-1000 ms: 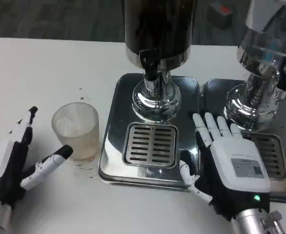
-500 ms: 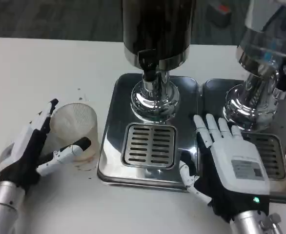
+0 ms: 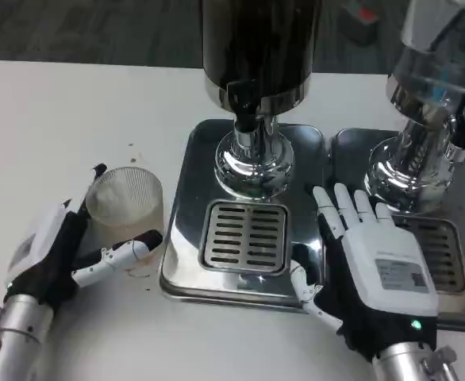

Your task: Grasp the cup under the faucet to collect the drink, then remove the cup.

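Cup [image 3: 124, 208], clear ribbed plastic, upright on the white table [image 3: 74, 111], sits inside the spread of the left hand [image 3: 62, 254]: one finger reaches up along the cup's far-left side, thumb lies across its near base. Fingers look to touch the cup wall, but a firm grip can't be confirmed; cup rests on the table. Small brown specks on the table just beyond the cup.

Right of that hand and cup, a shiny metal drip tray [image 3: 186, 238] with a slotted grate [image 3: 244, 236]; the cup stands just beside the tray's left edge, not on it. Faucet [image 3: 243, 103] of the dark drink dispenser [image 3: 256, 48] hangs above the tray, beyond the grate, well apart from the cup.

Right hand [image 3: 375, 266] lies palm down, fingers straight and slightly apart, holding nothing, resting over the seam between the first tray and a second tray [image 3: 455, 238] on its right. Fingertips point toward the chrome base of a second dispenser [image 3: 431, 87], which stands just beyond them.
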Available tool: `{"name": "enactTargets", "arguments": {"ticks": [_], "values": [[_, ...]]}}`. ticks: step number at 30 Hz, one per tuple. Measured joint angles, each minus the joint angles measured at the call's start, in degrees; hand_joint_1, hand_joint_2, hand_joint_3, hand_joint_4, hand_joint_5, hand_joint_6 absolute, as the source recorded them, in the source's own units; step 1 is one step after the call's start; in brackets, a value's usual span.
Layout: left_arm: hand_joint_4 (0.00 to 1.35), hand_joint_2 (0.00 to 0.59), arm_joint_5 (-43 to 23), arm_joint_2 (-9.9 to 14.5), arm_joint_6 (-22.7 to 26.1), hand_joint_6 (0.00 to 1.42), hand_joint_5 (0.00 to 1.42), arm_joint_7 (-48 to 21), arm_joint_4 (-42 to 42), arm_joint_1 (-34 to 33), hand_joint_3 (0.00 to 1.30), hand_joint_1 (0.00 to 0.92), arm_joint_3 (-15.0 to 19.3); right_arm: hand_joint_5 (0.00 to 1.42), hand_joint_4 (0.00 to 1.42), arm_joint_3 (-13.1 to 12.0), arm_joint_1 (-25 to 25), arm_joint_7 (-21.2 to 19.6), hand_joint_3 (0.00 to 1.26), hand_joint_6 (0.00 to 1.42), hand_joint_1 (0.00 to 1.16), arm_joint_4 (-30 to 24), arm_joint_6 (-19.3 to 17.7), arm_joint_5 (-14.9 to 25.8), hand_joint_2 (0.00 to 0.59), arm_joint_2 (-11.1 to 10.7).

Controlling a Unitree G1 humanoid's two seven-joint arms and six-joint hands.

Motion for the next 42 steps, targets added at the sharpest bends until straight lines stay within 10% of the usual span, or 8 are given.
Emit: {"name": "enactTargets", "arguments": {"ticks": [10, 24, 42], "values": [[0.0, 0.044, -1.1, -1.5, 0.0, 0.28, 0.3, 0.0, 1.1, -1.8, 0.0, 0.259, 0.3, 0.0, 0.0, -0.1, 0.0, 0.3, 0.09, 0.04, 0.34, -0.4, 0.1, 0.0, 0.554, 0.0], [0.44, 0.091, -1.7, -1.3, -0.2, 0.79, 0.73, 0.2, 1.6, -3.3, 0.36, 0.368, -0.2, 0.0, 0.0, -0.1, 0.4, 0.3, 0.11, 0.09, 0.34, -0.4, 0.2, 0.0, 0.554, 0.4], [0.64, 0.103, -0.6, -1.5, -1.0, 0.89, 0.85, 6.0, 1.6, -2.7, 0.55, 0.418, -0.7, 0.01, 0.0, -0.2, 0.4, 0.3, 0.11, 0.1, 0.34, -0.4, 0.2, 0.5, 0.544, 0.4]]}}
